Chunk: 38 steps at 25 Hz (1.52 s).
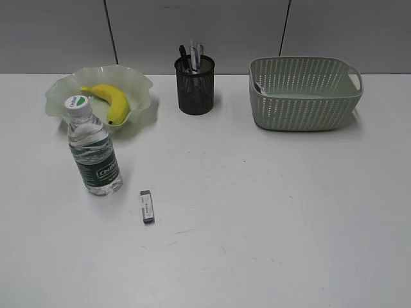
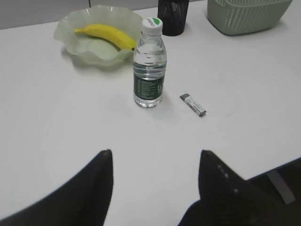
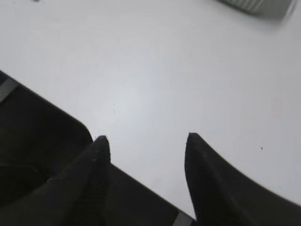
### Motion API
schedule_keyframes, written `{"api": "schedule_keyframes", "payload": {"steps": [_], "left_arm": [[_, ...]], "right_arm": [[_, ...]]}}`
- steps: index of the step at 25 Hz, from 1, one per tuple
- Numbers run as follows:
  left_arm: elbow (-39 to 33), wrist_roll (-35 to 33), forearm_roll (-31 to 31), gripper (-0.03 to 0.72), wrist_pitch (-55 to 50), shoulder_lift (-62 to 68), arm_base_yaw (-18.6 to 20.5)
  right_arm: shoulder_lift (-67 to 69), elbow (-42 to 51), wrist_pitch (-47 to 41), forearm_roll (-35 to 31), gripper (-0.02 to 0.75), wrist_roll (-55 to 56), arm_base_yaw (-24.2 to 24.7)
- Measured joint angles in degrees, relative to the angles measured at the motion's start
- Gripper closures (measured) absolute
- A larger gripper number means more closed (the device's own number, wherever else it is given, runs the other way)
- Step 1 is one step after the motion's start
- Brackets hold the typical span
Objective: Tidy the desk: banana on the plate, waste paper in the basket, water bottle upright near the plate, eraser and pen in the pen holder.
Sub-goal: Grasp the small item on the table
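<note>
eraser (image 2: pixel 193 104) lying ahead and right of the wide, empty left fingers (image 2: pixel 155 162), long axis slanting; right fingers (image 3: pixel 143 146) equally wide, farther off.

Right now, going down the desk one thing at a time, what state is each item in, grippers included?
banana: lying in the plate
water bottle: upright, capped, just in front of the plate
eraser: flat on the desk, not yet in the pen holder
pen holder: upright, pens inside
basket: upright; contents unclear
left gripper: open, empty
right gripper: open, empty
</note>
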State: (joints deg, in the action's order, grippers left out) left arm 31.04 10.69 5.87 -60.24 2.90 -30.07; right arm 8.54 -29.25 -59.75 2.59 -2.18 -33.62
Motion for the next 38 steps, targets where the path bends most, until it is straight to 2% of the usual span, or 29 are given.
{"api": "schedule_keyframes", "payload": {"steps": [7,13,22,26,30,38], "left_arm": [[4.15,-0.43,-5.87,0.253,12.02,17.36,0.0],[10.3,-0.58,-9.26,0.253,16.16,43.38,0.0],[22.5,0.44,-25.39,0.253,12.63,75.51,-0.33],[25.03,5.14,-25.67,0.253,11.36,83.95,-2.36],[25.99,11.88,-22.29,0.253,12.16,89.41,-4.84],[27.73,14.99,-20.25,0.253,18.27,97.31,-6.59]], "right_arm": [[-7.19,0.04,0.18,0.0,0.324,-0.06,0.0],[-7.43,0.04,0.18,-0.05,0.324,-0.11,0.0],[-7.43,0.04,0.22,-0.1,0.324,-0.11,0.0],[-7.43,0.04,0.22,-0.1,0.324,-0.11,0.0],[-7.43,0.04,0.22,-0.1,0.324,-0.11,0.0],[-7.43,0.04,0.28,-0.1,0.324,-0.11,0.0]]}}
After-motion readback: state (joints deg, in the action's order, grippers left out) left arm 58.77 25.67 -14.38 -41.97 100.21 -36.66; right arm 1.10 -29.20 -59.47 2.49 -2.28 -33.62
